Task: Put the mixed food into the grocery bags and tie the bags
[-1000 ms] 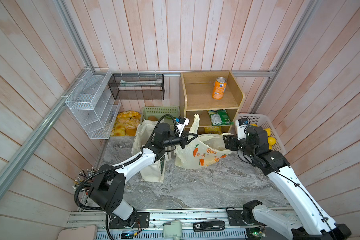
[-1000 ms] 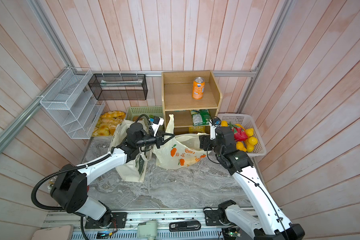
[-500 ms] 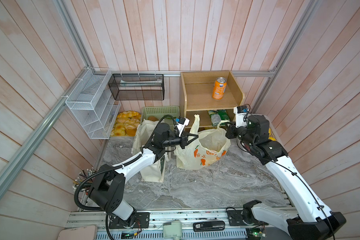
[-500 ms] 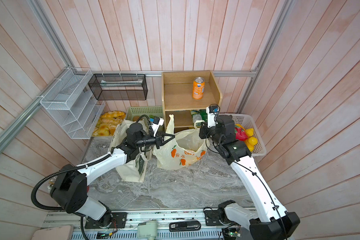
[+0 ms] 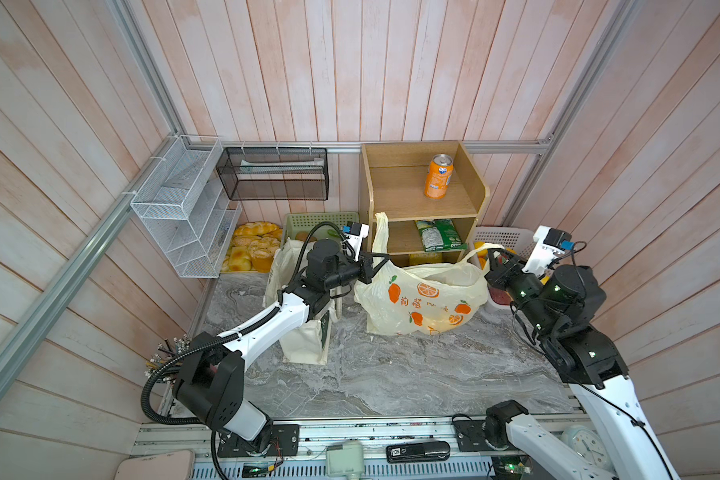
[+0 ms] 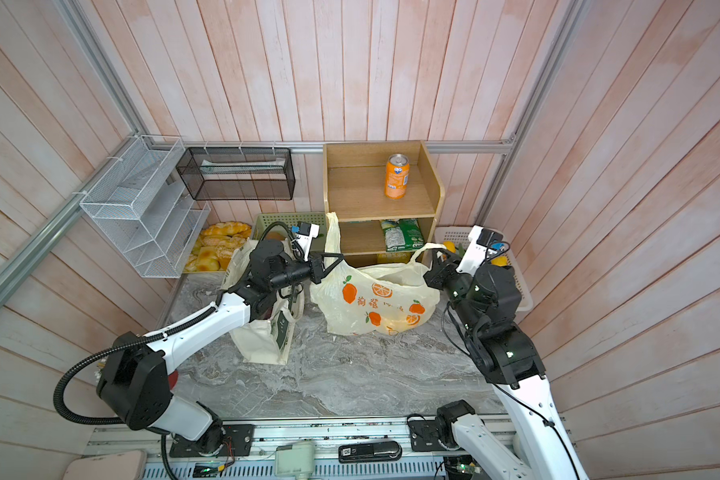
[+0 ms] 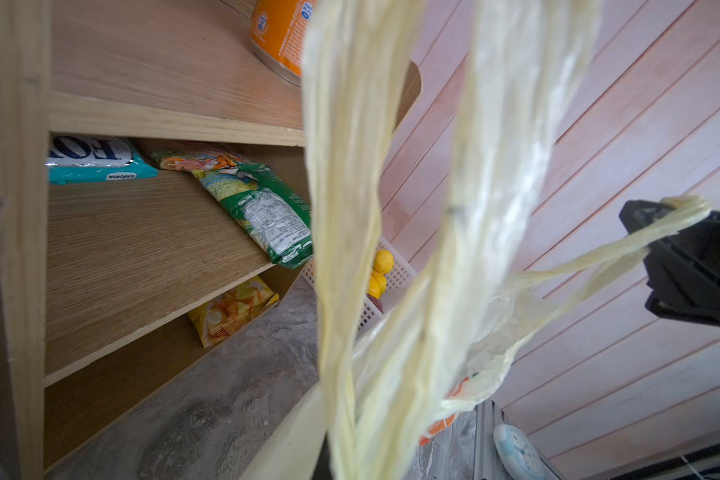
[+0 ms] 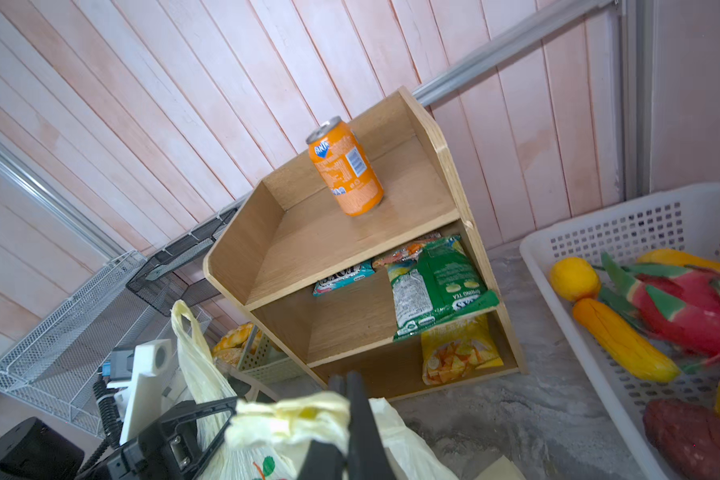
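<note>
The tote (image 5: 304, 332) stands untied on the desk (image 5: 391, 374), behind the left fingers (image 5: 366, 268). The plastic bag (image 5: 425, 299) bulges between both pairs: left fingers clench its left handle (image 7: 341, 166), right fingers (image 8: 356, 415) its right handle (image 7: 595, 254). Food is hidden inside; filling of this bag seems done, knotting is not.

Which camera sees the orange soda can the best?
The right wrist view: the orange soda can stands whole, large and sharp on top of the wooden shelf, label readable. Both top views show it whole but small. The left wrist view catches only its lower part, cut by the edge.
</note>
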Controlling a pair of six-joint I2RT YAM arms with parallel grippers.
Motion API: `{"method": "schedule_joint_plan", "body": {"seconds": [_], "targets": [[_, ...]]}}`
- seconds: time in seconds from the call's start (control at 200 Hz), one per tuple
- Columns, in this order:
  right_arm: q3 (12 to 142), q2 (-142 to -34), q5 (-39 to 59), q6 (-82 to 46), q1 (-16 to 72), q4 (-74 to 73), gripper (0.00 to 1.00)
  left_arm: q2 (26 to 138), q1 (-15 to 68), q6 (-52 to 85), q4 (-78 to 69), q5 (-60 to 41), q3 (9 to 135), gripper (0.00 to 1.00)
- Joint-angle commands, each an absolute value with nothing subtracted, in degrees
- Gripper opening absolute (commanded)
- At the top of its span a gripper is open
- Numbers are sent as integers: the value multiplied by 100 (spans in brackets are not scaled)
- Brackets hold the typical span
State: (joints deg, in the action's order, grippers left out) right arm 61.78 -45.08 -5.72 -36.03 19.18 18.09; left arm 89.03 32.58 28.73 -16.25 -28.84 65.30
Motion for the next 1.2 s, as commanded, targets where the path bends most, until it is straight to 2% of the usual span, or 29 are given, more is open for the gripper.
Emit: {"method": "schedule_joint_plan", "body": {"seconds": [0.0, 0.2, 0.415, 0.54, 0.595, 0.735, 0.88, 1.05, 1.195], "targets": [[5555, -4446, -846, -4632, 2036, 1264, 0, 9206, 3296, 2707, -1500, -2845, 6722, 0], [5121, -4855, -906, -5186, 2094, 608, 0, 10061, 3285, 2295, -1020, -3940, 7303, 0], [5199, -5361, -897, -5163, 2101, 197, 0, 10153, 3287, 2286, -1258, -4051, 7181, 0], [5522, -5775, -380, -4821, 2020, 215, 0, 10116, 3283, 2209, -1239, -4102, 7135, 0], [5667, -5994, 17, -4638, 1954, 268, 6, 10112, 3278, 2175, -1205, -4122, 7129, 0], [5966, -6476, 1258, -4101, 1706, 490, 31, 10150, 3220, 2112, -1096, -4140, 7172, 0], [6185, -6724, 2138, -3371, 1509, 1104, 49, 10217, 3082, 2072, -1042, -4181, 7215, 0], [6152, -6391, 2492, -2789, 1281, 1594, 64, 10290, 2912, 2009, -965, -4304, 7268, 0], [6269, -5975, 2806, -2470, 1096, 1932, 71, 10342, 2798, 1962, -915, -4372, 7310, 0]]}}
